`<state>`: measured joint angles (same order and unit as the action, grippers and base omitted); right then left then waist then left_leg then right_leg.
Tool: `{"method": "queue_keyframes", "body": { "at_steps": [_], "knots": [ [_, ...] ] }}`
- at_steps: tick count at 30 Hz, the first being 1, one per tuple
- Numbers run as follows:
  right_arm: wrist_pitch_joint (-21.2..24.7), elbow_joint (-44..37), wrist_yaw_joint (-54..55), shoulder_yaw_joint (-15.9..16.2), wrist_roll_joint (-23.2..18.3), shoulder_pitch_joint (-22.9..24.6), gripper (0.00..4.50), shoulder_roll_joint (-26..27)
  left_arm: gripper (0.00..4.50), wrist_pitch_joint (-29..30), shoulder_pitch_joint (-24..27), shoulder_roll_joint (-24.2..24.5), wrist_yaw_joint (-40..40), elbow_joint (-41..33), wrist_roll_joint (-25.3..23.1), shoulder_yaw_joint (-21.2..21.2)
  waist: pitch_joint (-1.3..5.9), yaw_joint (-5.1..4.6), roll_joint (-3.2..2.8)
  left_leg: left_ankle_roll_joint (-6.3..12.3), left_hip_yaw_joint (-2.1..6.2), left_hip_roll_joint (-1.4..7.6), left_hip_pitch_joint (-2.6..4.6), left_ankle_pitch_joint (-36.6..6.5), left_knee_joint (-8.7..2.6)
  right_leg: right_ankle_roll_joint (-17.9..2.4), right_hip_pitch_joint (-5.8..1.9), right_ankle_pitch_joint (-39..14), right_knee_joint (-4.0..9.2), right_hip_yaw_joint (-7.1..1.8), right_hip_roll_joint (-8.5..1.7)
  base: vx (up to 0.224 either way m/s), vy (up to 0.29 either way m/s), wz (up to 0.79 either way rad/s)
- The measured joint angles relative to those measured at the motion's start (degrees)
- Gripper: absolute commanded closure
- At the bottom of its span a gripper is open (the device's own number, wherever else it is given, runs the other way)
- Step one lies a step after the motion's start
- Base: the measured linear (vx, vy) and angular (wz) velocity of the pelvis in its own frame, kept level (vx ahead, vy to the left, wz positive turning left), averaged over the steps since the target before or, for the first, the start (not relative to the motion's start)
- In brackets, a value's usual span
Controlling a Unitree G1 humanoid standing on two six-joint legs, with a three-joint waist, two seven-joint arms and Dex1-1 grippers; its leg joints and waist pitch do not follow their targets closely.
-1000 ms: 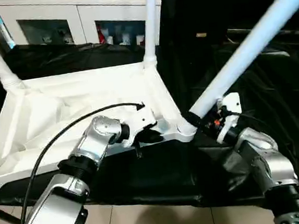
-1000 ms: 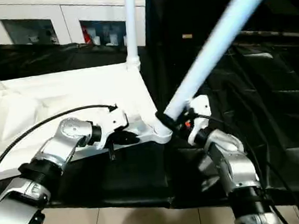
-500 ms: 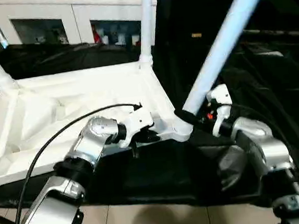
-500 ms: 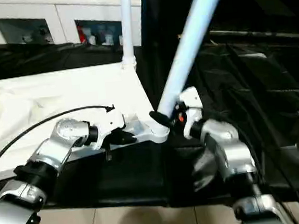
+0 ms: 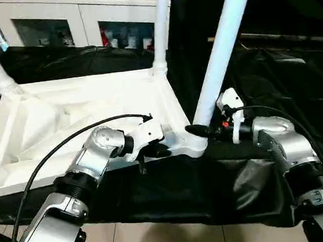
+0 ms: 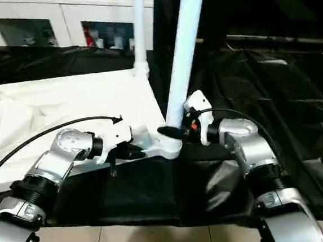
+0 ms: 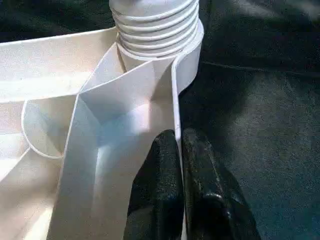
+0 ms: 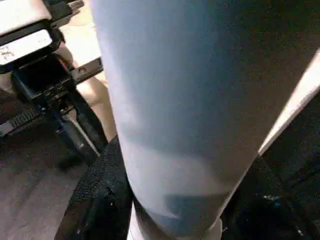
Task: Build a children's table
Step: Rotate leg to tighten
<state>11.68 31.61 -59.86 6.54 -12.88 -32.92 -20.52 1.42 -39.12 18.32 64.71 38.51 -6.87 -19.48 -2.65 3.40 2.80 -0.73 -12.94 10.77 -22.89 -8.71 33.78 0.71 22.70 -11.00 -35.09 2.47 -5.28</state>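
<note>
Upturned white plastic rectangular tabletop (image 5: 65, 115) lay ribbed side up on the black-draped worktop (image 5: 272, 88), a leg being set at its near right corner.

A long white tapered tube leg (image 5: 219, 51) stood almost upright in the round socket (image 5: 195, 142) at that corner, and the right gripper (image 5: 199, 130) held it just above the socket, black fingers (image 8: 100, 200) clasped on either side of the tube. The left gripper (image 5: 155, 151) was pinched tight on the tabletop's near rim, just beside the same socket. Two more white tube legs (image 5: 160, 27) rose from the far corners. A white cabinet with glass doors (image 5: 74, 24) stood behind the worktop's far edge.
</note>
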Motion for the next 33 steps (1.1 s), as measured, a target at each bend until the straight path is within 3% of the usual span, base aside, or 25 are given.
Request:
{"method": "queue_keyframes", "body": {
  "at_steps": [11, 18, 30, 33],
  "knots": [
    [-4.1, -1.8, -5.9, 0.8, -0.1, 3.3, 2.62, -1.3, 4.5, -2.8, 1.5, 0.9, 4.1, -1.3, 0.7, -0.6, 0.25, 0.41, 0.26, -0.02, 0.0, 0.0, 0.13, 0.0, -0.08, 0.0, -0.12, 0.0, 0.1, 0.02, 0.0, 0.0, 0.0, 0.0],
    [-5.4, -3.9, -11.2, 2.6, -0.6, 5.7, 2.62, -2.1, 4.5, -3.6, 3.3, 2.8, 9.4, -2.3, 2.4, -1.2, 0.37, 0.36, 0.42, -0.31, 0.13, -0.03, 1.29, -0.2, -0.15, 0.7, -0.83, -0.5, 0.22, 0.03, 0.0, 0.0, 0.0, 0.0],
    [-8.1, -4.6, -11.6, 3.0, -0.8, 7.2, 2.62, -2.4, 4.5, -5.8, 3.0, 2.9, 10.2, -1.0, 2.5, -1.6, 0.51, 0.51, 0.48, -0.3, 0.18, -0.13, 1.29, -0.2, -0.23, 0.7, -0.86, -0.5, 0.27, -0.05, -0.01, 0.0, 0.0, 0.0],
    [-8.2, -2.2, -8.0, 2.7, -0.8, 6.2, 2.62, -0.6, 4.5, -5.9, 2.7, 3.0, 8.8, 0.3, 2.3, -1.1, 0.57, 0.02, 0.57, -0.31, 0.24, -0.13, 1.43, -0.2, -0.25, 0.7, -0.88, -0.5, 0.27, -0.03, -0.01, 0.0, 0.0, 0.0]
  ]
}}
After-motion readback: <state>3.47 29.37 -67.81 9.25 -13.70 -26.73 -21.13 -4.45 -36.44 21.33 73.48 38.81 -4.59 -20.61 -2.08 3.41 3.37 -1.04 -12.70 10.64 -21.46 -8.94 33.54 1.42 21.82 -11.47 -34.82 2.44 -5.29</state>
